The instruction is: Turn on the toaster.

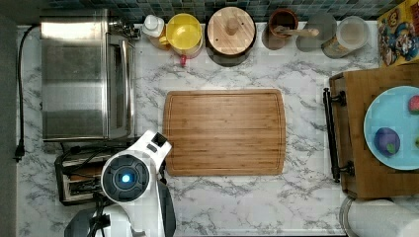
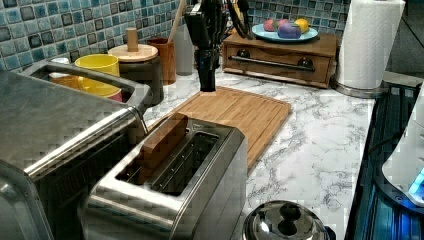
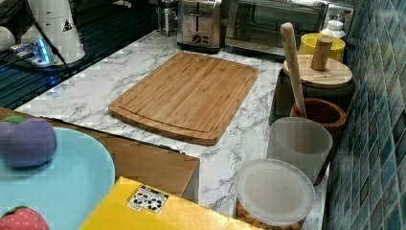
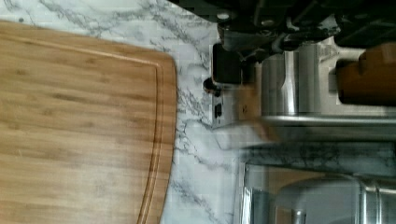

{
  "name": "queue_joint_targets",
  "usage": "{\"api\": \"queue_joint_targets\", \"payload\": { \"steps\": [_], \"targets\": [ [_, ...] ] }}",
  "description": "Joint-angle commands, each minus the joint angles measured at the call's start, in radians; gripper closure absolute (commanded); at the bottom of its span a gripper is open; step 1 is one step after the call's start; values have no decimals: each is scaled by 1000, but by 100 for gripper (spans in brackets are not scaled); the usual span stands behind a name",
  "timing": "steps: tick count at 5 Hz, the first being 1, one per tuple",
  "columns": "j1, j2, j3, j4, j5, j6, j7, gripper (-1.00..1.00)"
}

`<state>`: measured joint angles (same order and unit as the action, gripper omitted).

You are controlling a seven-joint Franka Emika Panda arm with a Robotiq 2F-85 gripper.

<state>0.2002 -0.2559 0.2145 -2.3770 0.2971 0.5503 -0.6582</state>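
The toaster (image 2: pixel 172 192) is a small steel box in the left view's foreground, with a brown slice (image 2: pixel 161 145) standing in one of its two top slots. In the top view the toaster (image 1: pixel 74 170) lies at the lower left, partly under my white arm (image 1: pixel 131 175). The right view shows its end face (image 3: pixel 198 21) with lever and dial. My gripper (image 2: pixel 206 86) hangs beyond the toaster's far end, over the near edge of the cutting board (image 2: pixel 235 112), fingers together on nothing. In the wrist view a dark fingertip (image 4: pixel 228 70) sits right by the toaster's lever end (image 4: pixel 219 105).
The big steel toaster oven (image 1: pixel 81 74) stands right beside the toaster. A steel kettle lid (image 2: pixel 282 222) sits on the other side. Jars, a yellow cup (image 1: pixel 184 32) and a utensil pot line the tiled wall. A wooden stand (image 1: pixel 378 138) with a blue plate and a paper roll (image 2: pixel 367 45) stand past the board.
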Motion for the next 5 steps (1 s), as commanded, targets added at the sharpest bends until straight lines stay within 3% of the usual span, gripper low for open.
{"api": "queue_joint_targets", "payload": {
  "steps": [1,5],
  "targets": [
    [0,54,-15,-34,75,30,-46,100],
    [0,182,15,11,17,47,19,100]
  ]
}}
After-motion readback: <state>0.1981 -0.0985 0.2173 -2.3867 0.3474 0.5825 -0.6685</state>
